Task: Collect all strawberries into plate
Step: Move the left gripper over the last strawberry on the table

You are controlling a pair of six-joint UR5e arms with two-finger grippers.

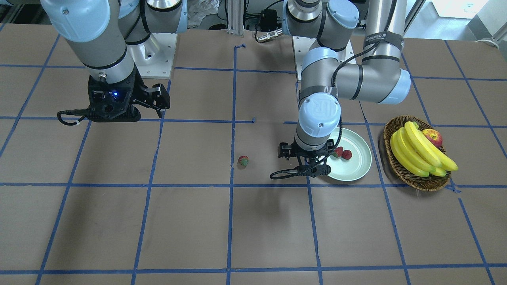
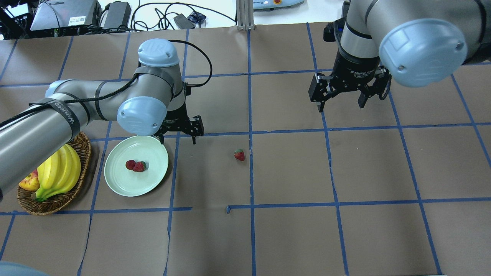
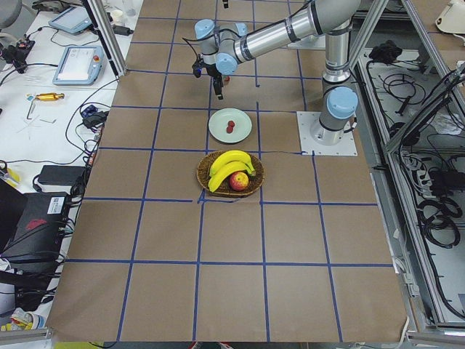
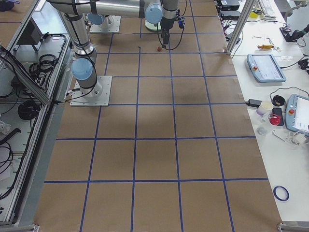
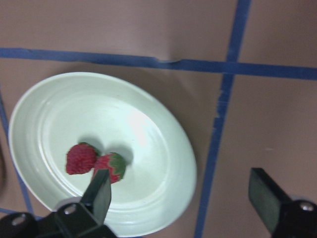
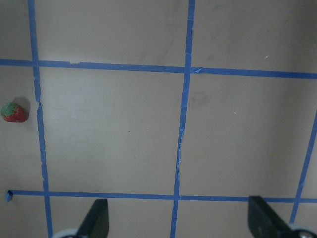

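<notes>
Two strawberries point(image 2: 130, 165) point(image 2: 139, 166) lie side by side in the pale mint-green plate point(image 2: 115, 184); they also show in the left wrist view point(image 5: 80, 158) point(image 5: 113, 166) on the plate point(image 5: 158, 134). A third strawberry point(image 2: 239, 155) lies alone on the brown table near the centre line, and shows at the left edge of the right wrist view point(image 6: 14, 112). My left gripper point(image 2: 178, 138) is open and empty, above the plate's far right rim. My right gripper point(image 2: 341, 104) is open and empty, raised well to the right of the lone strawberry.
A brown wicker basket point(image 2: 50, 207) with bananas point(image 2: 59, 172) and an apple point(image 2: 28, 182) stands left of the plate. Blue tape lines grid the brown table point(image 2: 291, 230). Cables and devices lie beyond the far edge.
</notes>
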